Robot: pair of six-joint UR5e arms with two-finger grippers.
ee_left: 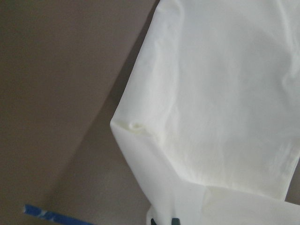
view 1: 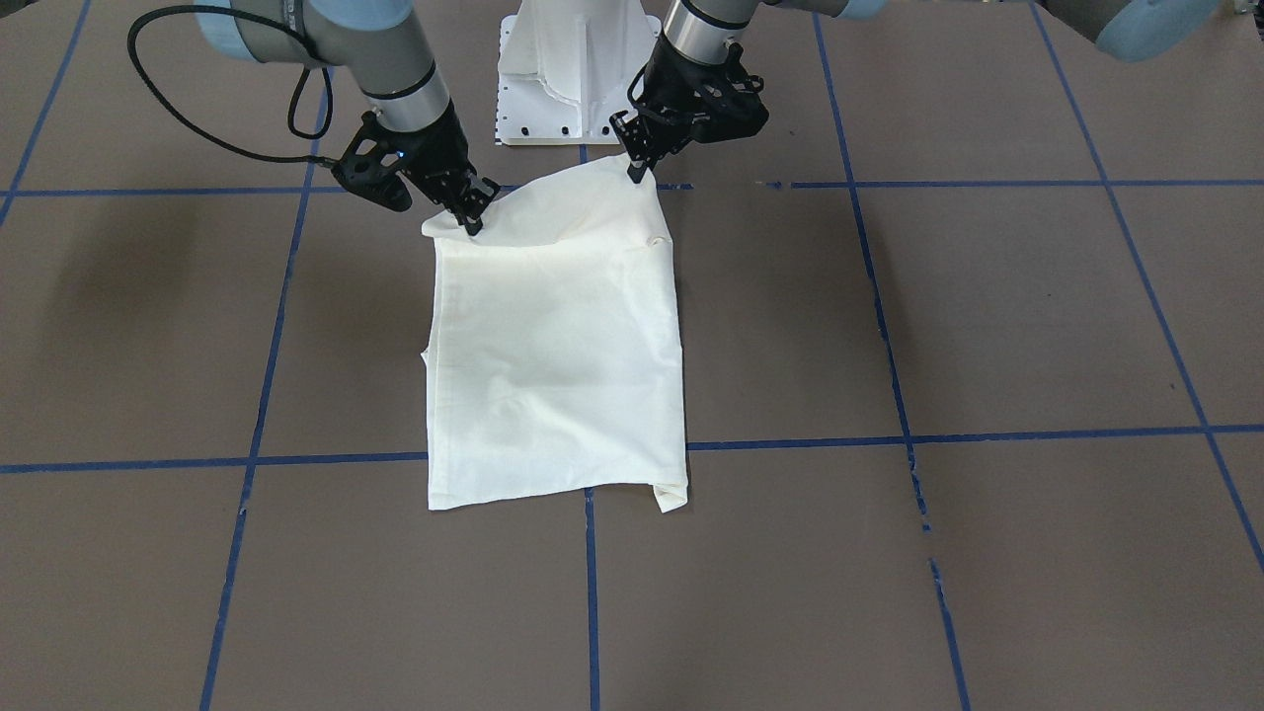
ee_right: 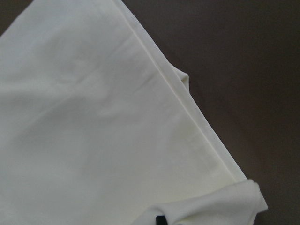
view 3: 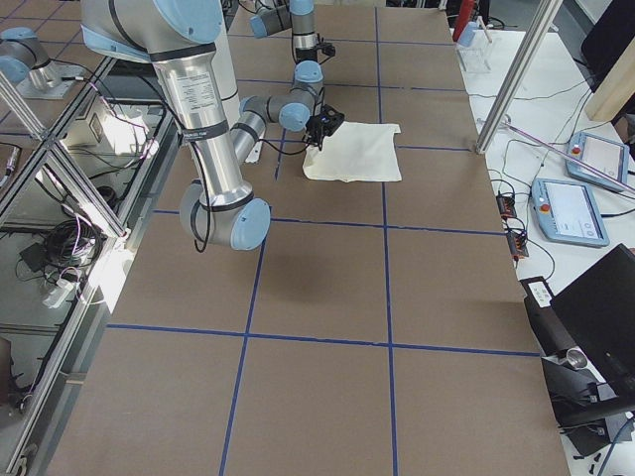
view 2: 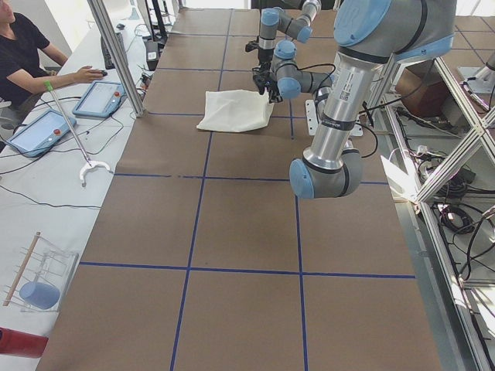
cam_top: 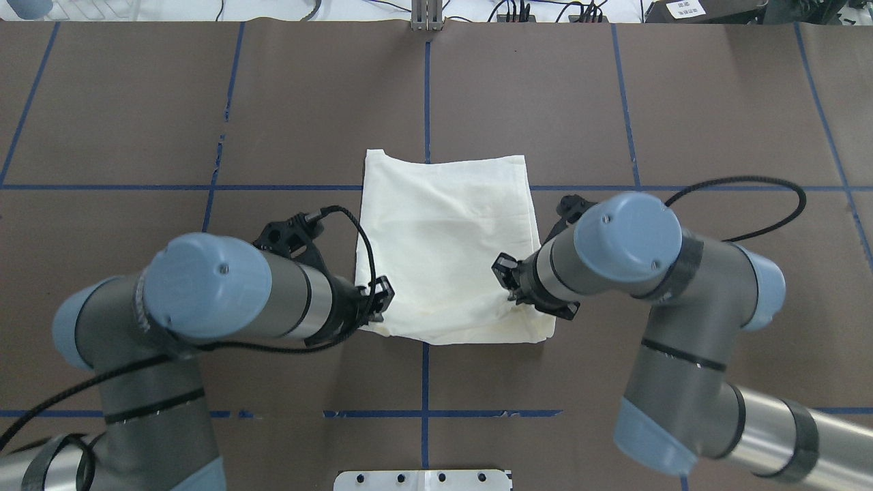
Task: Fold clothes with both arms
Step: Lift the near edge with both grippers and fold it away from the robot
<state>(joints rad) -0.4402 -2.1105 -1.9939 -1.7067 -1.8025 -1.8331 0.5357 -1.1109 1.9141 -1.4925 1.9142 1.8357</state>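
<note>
Brown table (cam_top: 136, 123) marked with blue tape lines (cam_top: 427, 102) fills the overhead view. The left arm (cam_top: 204, 286) reaches in from 8 o'clock and the right arm (cam_top: 627, 239) from 4 o'clock, both bent toward the middle. Between them lies the shirt (cam_top: 443, 245), at the table's centre, folded to a rough rectangle with only plain cream cloth showing. Its edge toward 12 o'clock rests flat, while the edge toward 6 o'clock, nearest the robot, is raised a little. The left gripper (view 1: 638, 170) is closed on the shirt's 7 o'clock corner. The right gripper (view 1: 472, 215) is pinched shut on bunched cloth by the 5 o'clock corner, slightly inward of the corner itself.
</note>
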